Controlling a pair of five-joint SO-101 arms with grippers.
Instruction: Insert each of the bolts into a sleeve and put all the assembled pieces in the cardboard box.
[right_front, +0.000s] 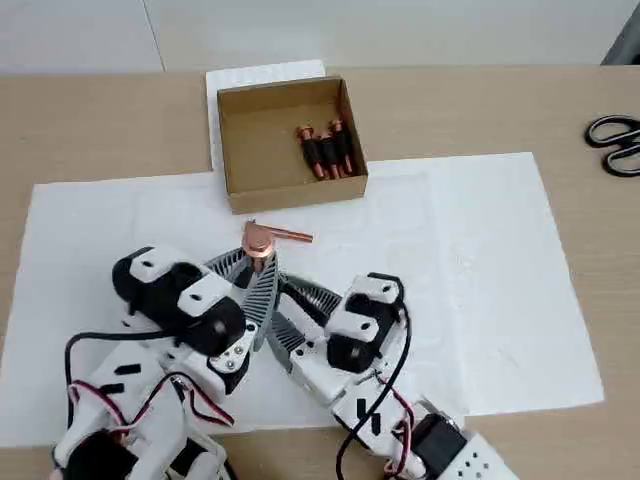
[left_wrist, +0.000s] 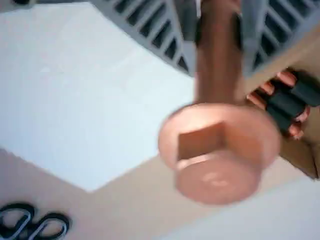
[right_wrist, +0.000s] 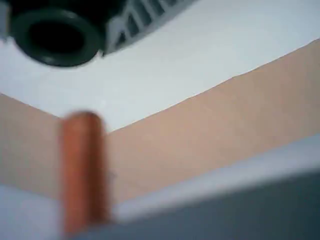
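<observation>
Left gripper: the jaws are closed on the shaft of a copper bolt, with the flanged head projecting beyond the jaw tips. The bolt is above the white sheet, just short of the near wall of the cardboard box.

Right gripper: it is close beside the left gripper, over the same part of the sheet. A black sleeve sits against its ribbed jaw, with the bore facing the wrist camera. Whether the jaws are clamped on it cannot be told.

A second copper shaft lies just beside the head of the held bolt, on the side nearer the right edge of the surface. Its head is hidden.

Cardboard box: it stands open near the far edge of the surface, at the far edge of the sheet. Three assembled pieces lie side by side along its right wall.

Scissors lie at the right edge of the surface, well apart from the box.
</observation>
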